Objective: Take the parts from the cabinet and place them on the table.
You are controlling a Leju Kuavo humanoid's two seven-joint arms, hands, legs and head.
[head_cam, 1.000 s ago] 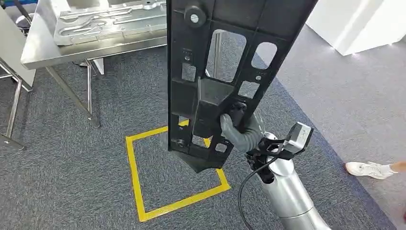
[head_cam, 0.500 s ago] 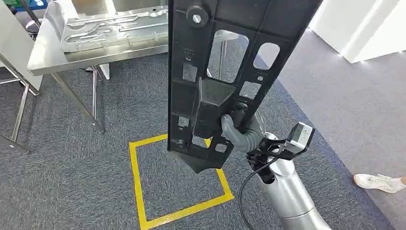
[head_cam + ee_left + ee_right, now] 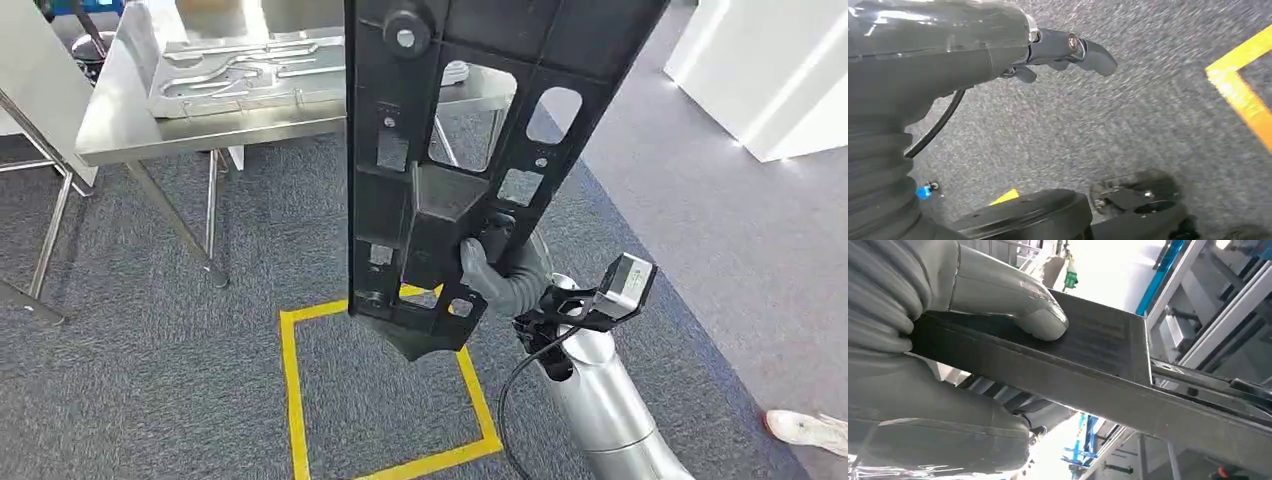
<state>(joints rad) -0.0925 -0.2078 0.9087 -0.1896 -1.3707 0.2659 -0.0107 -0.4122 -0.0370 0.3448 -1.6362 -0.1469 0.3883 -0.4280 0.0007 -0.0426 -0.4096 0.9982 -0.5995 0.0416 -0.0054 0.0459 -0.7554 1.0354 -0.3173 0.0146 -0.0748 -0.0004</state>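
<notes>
- Grey carpet (image 3: 150, 400) all round, rough speckled pile, with a square of yellow tape (image 3: 292, 400) stuck to it just ahead of the robot. My guess is that's a standing mark for the drop-off.
- Past the tape sits a steel counter (image 3: 120, 135) on thin legs, shiny and smooth. A silvery pressed metal panel (image 3: 240, 70) with raised ribs already lies flat on it.
- Right hand (image 3: 495, 262) has hold of a long black plastic part (image 3: 450, 150), carried upright and close to the body, well short of the counter. Probably held that way so the long piece stays balanced and off the floor while being carried.
- That part looks like rigid moulded plastic, matt, full of rectangular and rounded cutouts, with a boxy pocket in the middle and a round knob up top.
- In the right wrist view the thumb (image 3: 1013, 295) presses flat on one face of the part's (image 3: 1108, 365) edge, the rest of the hand clamped underneath. Firm pinch on a thin flange, so it could twist if jolted.
- Left hand (image 3: 1063, 50) hangs over the carpet holding nothing, fingers loosely bent; how far apart they are I can't tell.
- White shoe (image 3: 805, 430) at the edge, so someone's standing close.
</notes>
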